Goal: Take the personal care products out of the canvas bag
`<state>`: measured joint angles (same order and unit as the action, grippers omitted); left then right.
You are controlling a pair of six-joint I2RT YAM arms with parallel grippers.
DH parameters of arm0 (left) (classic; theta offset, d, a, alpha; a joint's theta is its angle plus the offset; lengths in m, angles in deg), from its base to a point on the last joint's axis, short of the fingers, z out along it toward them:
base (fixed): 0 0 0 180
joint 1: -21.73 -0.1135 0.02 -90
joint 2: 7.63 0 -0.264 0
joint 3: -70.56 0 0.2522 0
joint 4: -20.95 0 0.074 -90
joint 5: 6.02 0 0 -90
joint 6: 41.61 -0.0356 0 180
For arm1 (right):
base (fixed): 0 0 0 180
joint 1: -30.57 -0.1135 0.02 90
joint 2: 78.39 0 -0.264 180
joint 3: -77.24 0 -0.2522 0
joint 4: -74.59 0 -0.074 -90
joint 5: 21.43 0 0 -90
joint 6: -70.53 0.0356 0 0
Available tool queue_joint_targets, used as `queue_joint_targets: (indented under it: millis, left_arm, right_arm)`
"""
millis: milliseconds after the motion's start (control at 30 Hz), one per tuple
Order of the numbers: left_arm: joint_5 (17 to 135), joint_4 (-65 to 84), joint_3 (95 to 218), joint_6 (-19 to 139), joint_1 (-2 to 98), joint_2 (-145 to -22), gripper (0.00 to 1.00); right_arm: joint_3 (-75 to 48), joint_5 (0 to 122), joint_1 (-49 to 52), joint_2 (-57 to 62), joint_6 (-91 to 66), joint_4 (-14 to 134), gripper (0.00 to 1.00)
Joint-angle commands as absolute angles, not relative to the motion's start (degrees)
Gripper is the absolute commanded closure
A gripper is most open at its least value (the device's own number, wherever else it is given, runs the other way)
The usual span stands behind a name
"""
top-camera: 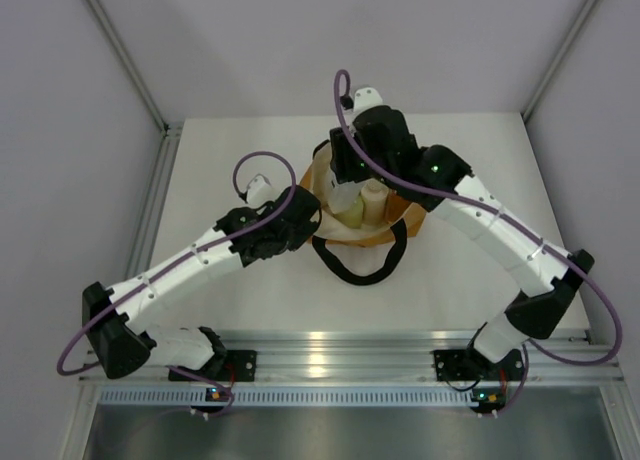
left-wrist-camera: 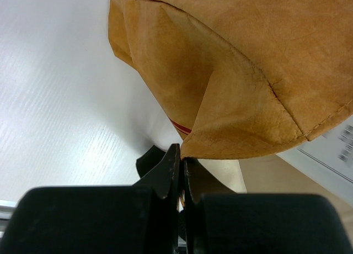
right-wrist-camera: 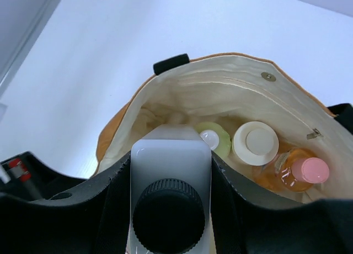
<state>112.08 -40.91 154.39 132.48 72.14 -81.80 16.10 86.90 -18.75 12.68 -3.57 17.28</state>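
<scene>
Right end effector (right-wrist-camera: pixel 171 174) grasps the white dark-capped bottle (right-wrist-camera: pixel 170 215) at the mouth of the mustard-tan canvas bag (right-wrist-camera: pixel 248 94), mid-worktop. Left end effector (left-wrist-camera: pixel 181 157) is clenched on the bag's left edge. Step in hand: putting the white bottle into the bag. The yellow-green bottle (right-wrist-camera: pixel 212 139), cream-beige bottle (right-wrist-camera: pixel 255 142) and orange pink-capped bottle (right-wrist-camera: pixel 309 171) stand inside. The next move calls for lowering the white bottle into the bag and letting go.

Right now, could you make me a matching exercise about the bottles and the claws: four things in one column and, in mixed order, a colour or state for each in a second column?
Column one
1. white bottle
2. orange bottle
3. green bottle
4. left claw

Column two
a. has a small white cap
b. shut on the bag edge
c. has a pink cap
d. held in the right claw

Pairs: 1-d, 2-c, 3-a, 4-b
</scene>
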Motion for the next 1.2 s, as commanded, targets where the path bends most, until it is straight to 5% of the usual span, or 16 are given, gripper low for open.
queue_joint_targets:
  millis: [0,833,1167]
  left_arm:
    - [112.1,-41.9,156.0,132.0,72.4,-82.5,1.00]
    - [111.0,-41.9,156.6,130.9,72.4,-82.8,1.00]
    - [110.8,-41.9,158.7,130.0,72.3,-82.8,1.00]
  right_arm:
    - [23.0,83.8,-17.2,5.8,-5.4,21.6,1.00]
    - [34.7,75.8,11.1,-3.6,-6.3,12.7,1.00]
    - [21.8,86.5,11.2,-11.4,-12.2,10.7,1.00]
